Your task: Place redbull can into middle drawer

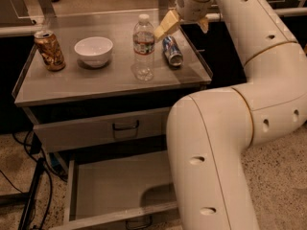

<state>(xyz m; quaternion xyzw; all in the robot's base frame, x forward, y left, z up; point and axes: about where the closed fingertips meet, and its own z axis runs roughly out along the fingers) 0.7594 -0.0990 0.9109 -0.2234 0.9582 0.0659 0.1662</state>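
The redbull can (171,51) lies on its side near the right edge of the table top (86,83), just right of the upright water bottle (144,47). The gripper (185,26) hangs just above and behind the redbull can. Its pale fingers (166,27) are spread apart and grasp nothing, which suits a descent to straddle the narrow body (a lying can offers its rounded sides, not its top). Neither fingertip touches the redbull can.

The middle drawer (115,190) stands pulled out below, its plain grey inside bare where it shows, ready to receive the redbull can. The drawer front (96,131) above it is shut. A white bowl (93,50) and a brown can (49,50) sit well to the left, out of the way.

The arm (216,143) bends across the right side and covers that end of the middle drawer. The picture's lower edge cuts off the drawer's front, and the wrist half hides the far finger.
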